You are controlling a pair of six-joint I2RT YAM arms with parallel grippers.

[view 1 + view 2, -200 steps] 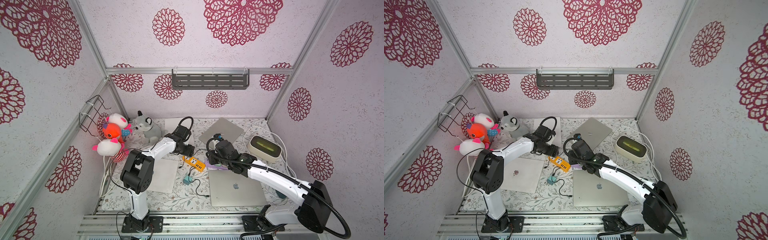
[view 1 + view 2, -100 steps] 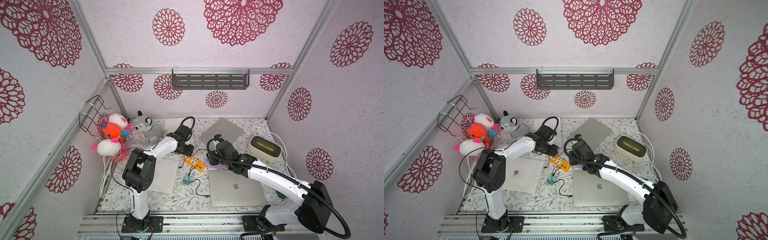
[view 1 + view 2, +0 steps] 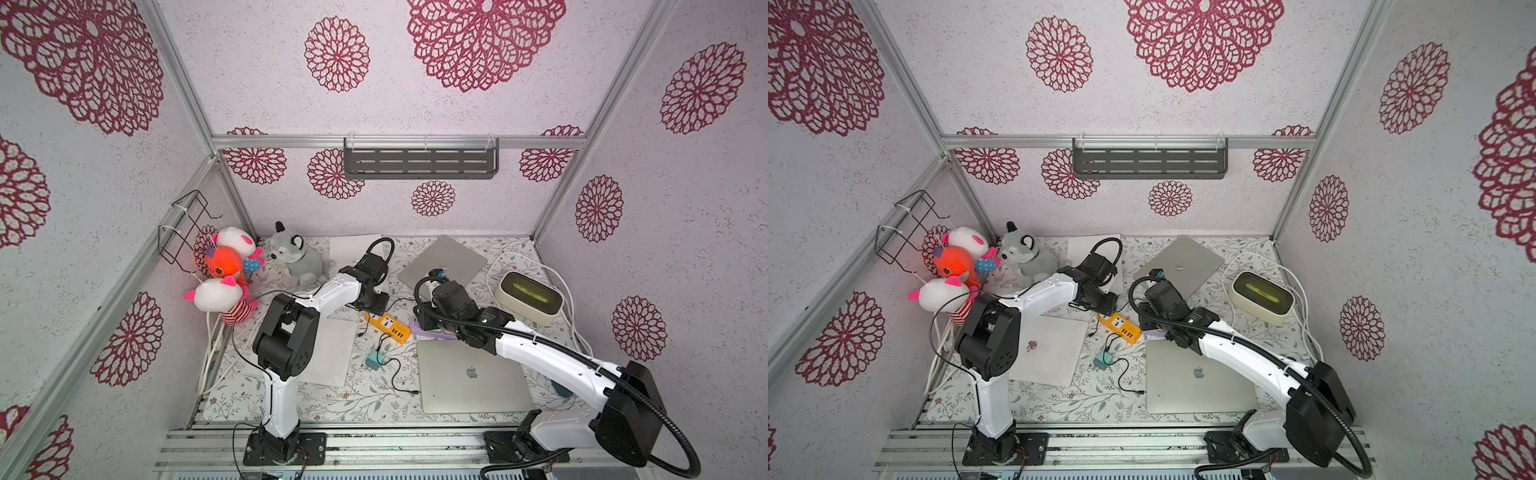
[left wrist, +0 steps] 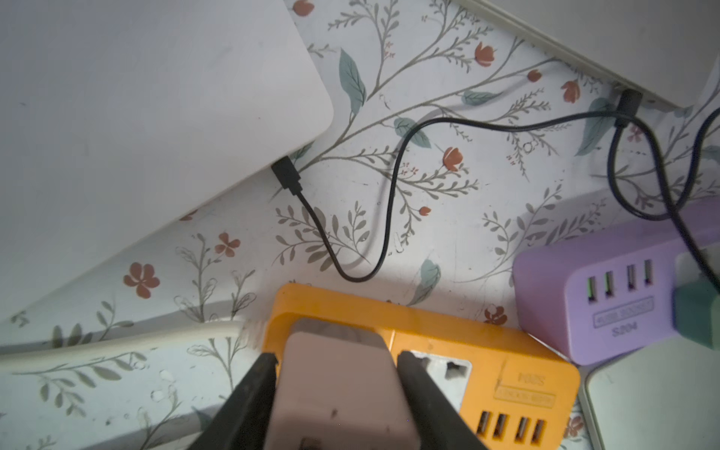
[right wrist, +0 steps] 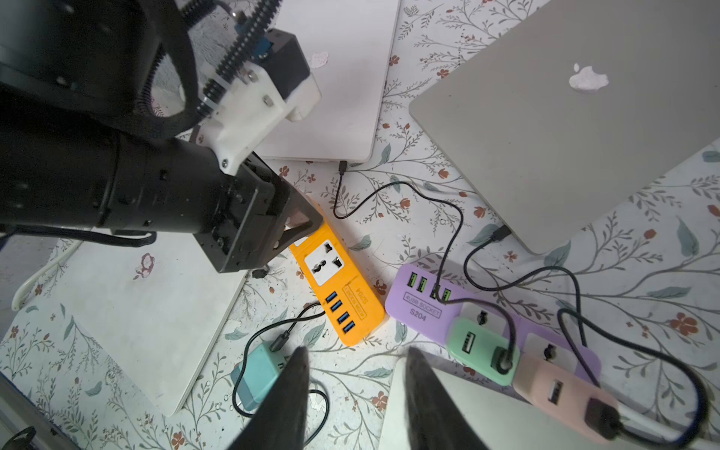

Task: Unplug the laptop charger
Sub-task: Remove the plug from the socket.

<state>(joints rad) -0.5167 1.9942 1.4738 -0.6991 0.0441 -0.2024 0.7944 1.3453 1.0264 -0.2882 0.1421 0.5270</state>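
- Pink charger block [image 4: 339, 389]: is sitting plugged into the cord-end socket of the orange power strip [image 4: 487, 350], near the middle of the worktop [image 4: 448, 233].
- Left claw [image 4: 337, 355]: is straddling the block, with its fingers [image 4: 257, 389] still open around both sides. It isn't clamped on yet.
- Right claw [image 5: 356, 352]: is hanging apart and empty, just beside the strip's USB end.
- Handling: the pull should be going straight out along the pins, with no twisting. The light strip is likely to lift with the block, so the right claw pressing on its bare end would probably help.
- White cord [image 4: 117, 343]: is trailing from the strip and may be dragging if the strip shifts.
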